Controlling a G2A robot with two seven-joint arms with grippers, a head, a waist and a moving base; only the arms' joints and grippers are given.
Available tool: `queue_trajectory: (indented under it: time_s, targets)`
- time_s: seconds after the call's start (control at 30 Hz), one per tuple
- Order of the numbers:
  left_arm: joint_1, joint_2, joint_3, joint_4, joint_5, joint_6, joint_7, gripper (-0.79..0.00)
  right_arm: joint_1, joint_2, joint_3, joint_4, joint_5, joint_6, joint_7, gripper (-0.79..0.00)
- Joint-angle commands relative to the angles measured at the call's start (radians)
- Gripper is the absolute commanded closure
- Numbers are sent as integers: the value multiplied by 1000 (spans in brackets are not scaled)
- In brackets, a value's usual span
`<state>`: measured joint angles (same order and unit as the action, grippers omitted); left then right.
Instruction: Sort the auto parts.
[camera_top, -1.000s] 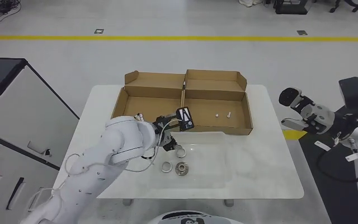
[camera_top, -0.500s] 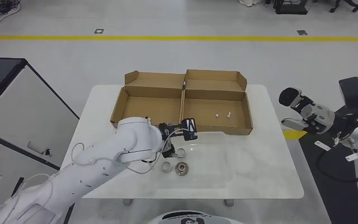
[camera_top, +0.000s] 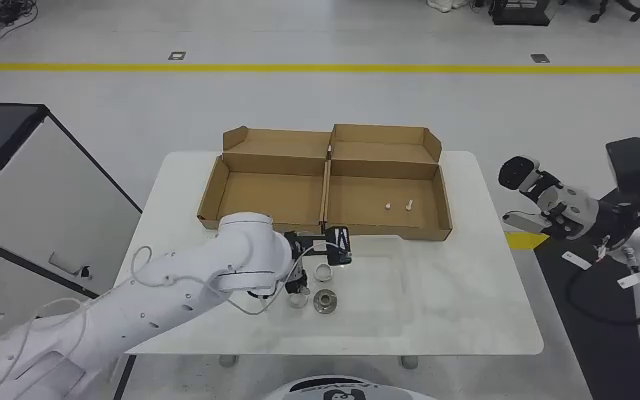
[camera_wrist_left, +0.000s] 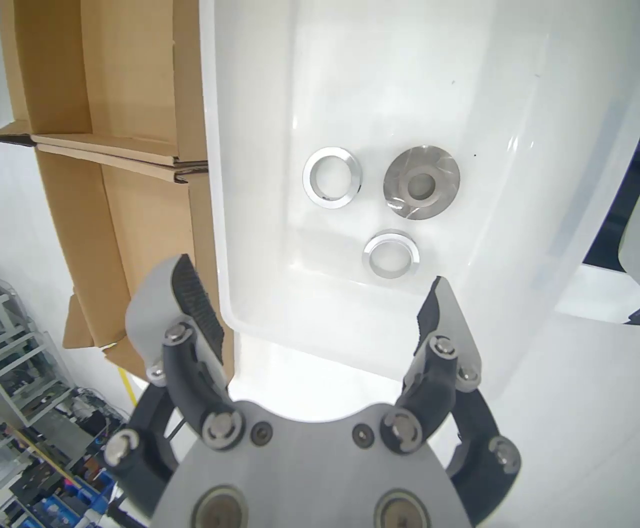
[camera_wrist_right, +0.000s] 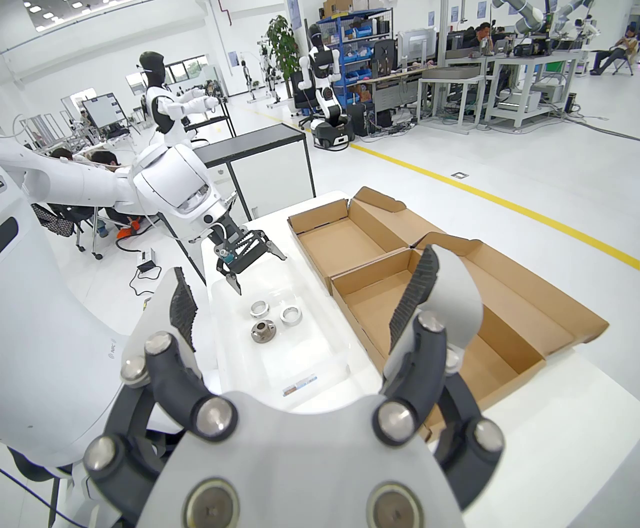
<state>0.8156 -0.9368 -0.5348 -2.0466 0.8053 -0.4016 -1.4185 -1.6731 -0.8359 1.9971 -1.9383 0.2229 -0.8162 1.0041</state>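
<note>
Left gripper (camera_wrist_left: 312, 295) has dropped from the cardboard boxes' (camera_top: 270, 190) edge to the clear tray (camera_wrist_left: 375, 75), lower centre of the top view, spread wide, empty. Nearest ring (camera_wrist_left: 391, 253) lies flat just ahead, slightly off its midline.

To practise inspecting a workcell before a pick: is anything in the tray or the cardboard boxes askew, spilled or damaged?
Nothing stands out. One ring, a second ring and the flanged hub lie flat and apart in the tray. The empty box and the other box, holding two small parts, sit open and intact.
</note>
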Motion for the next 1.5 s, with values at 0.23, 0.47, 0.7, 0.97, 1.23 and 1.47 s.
queue_trajectory:
  time_s: [0.23, 0.47, 0.7, 0.97, 1.23, 1.47]
  targets:
    - [-1, -22, 40, 38, -15, 8, 30, -785, 0, 0, 0, 0, 0, 0, 0, -785]
    - [-4, -45, 71, 77, -12, 25, 64, -785, 0, 0, 0, 0, 0, 0, 0, -785]
    - [-6, -53, 78, 84, -9, 26, 76, -785, 0, 0, 0, 0, 0, 0, 0, -785]
    - [-6, -53, 78, 84, -9, 26, 76, -785, 0, 0, 0, 0, 0, 0, 0, -785]
    - [-6, -53, 78, 84, -9, 26, 76, -785, 0, 0, 0, 0, 0, 0, 0, -785]
    - [-6, -53, 78, 84, -9, 26, 76, -785, 0, 0, 0, 0, 0, 0, 0, -785]
